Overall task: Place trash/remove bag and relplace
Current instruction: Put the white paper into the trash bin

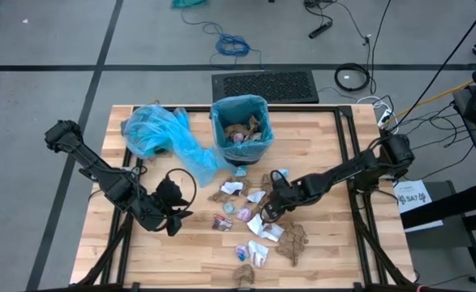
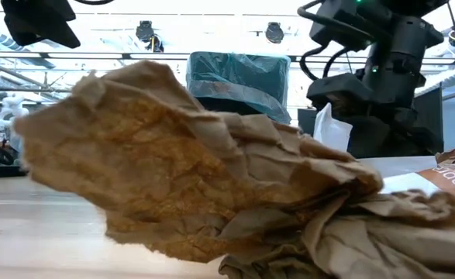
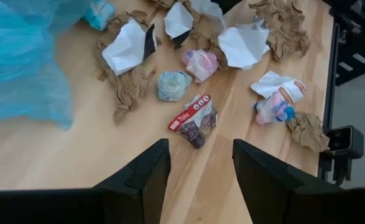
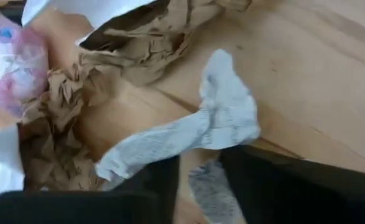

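Trash lies scattered over the middle of the wooden table: brown paper wads, white scraps, a red wrapper, and pink and pale blue bits. The bin, lined with a blue bag, stands at the far middle and holds some scraps. A loose blue bag lies to its left. My right gripper is down among the trash, closing on a white paper scrap. My left gripper hovers open left of the trash, holding nothing. My right gripper has one end of the white paper scrap between its two fingers, not yet pinched, coming steeply from above. The rest of the scrap stretches out past the fingers and lies on the wood beside a brown wad.
A large brown paper wad sits close to the table's near edge and fills the low view. A black mat lies on the floor beyond the far edge. Bare wood shows at the table's near left.
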Robot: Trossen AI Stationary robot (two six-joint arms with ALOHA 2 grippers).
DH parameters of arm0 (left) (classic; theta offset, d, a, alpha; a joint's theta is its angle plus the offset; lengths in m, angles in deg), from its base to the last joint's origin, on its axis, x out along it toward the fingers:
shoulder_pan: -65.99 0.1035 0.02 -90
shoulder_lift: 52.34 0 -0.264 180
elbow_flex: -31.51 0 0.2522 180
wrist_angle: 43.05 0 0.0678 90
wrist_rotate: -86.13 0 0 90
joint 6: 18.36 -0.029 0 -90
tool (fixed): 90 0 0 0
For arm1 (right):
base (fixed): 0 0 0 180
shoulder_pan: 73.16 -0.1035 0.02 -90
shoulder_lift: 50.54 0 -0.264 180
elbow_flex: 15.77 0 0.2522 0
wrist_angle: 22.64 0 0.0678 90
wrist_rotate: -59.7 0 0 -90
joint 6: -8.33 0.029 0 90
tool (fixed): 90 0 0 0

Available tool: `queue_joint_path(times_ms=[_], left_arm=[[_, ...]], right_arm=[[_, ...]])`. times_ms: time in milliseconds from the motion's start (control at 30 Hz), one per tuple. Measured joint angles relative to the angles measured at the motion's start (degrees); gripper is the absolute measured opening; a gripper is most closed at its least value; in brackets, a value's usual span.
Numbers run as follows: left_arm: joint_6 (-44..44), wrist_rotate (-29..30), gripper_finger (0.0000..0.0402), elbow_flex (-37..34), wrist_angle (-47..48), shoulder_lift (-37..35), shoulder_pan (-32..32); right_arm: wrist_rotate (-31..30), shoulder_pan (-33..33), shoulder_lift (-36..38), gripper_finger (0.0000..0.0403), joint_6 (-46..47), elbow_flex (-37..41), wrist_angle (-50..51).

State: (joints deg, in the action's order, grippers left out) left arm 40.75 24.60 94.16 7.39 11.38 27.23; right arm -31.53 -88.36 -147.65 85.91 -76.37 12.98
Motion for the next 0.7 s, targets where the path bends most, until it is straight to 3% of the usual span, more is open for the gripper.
queue_joint_path(times_ms=[67,133,533,700], left_arm=[[0.0,0.0,0.0177,0.0,-0.1,0.0,0.0],[0.0,0.0,0.0177,0.0,-0.1,0.0,0.0],[-3.1,2.2,0.0177,0.0,0.5,0.0,2.3],[-5.3,2.4,0.0177,0.0,0.2,0.0,5.5]], right_arm=[[-1.7,-0.7,0.3,0.004,0.3,-0.5,0.6],[-3.3,-1.3,1.8,0.0013,-0.5,-1.6,2.6],[-11.2,-1.2,14.0,0.0,-7.8,-21.8,38.2],[-17.4,-0.9,14.9,0.0,-10.8,-31.6,45.8]])
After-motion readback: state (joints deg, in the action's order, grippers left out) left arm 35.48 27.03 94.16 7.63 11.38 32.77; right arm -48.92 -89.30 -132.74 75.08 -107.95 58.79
